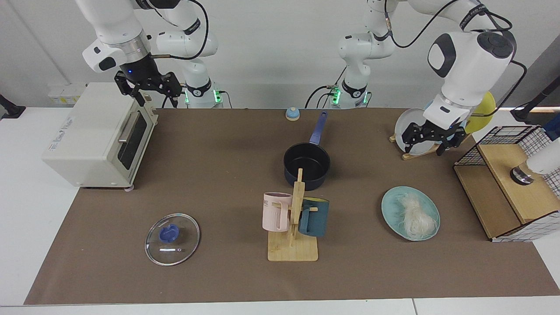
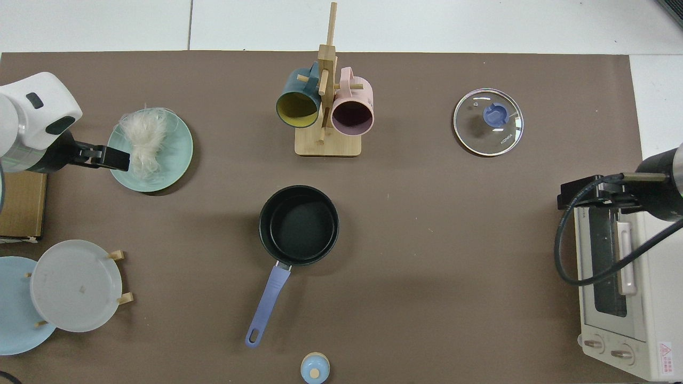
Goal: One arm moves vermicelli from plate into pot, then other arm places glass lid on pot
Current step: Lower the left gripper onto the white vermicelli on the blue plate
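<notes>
The vermicelli (image 1: 413, 214) (image 2: 143, 141) lies in a pale bundle on the teal plate (image 1: 393, 208) (image 2: 179, 157). My left gripper (image 1: 428, 142) (image 2: 114, 158) hangs open in the air above the mat, just behind the plate in the facing view, and holds nothing. In the top view its tip overlaps the plate's edge beside the noodles. The navy pot (image 1: 306, 164) (image 2: 299, 224) stands mid-table with nothing inside, its blue handle pointing toward the arm bases. The glass lid (image 1: 183, 238) (image 2: 488, 121) lies flat on the mat. My right gripper (image 1: 148, 89) (image 2: 573, 200) waits open above the toaster oven.
A wooden mug rack (image 1: 293, 227) with a pink and a dark teal mug stands in front of the pot. The toaster oven (image 1: 96, 135), an upright plate rack (image 1: 415, 131), a wooden box with a wire basket (image 1: 507, 183) and a small blue dome (image 1: 292, 113) line the edges.
</notes>
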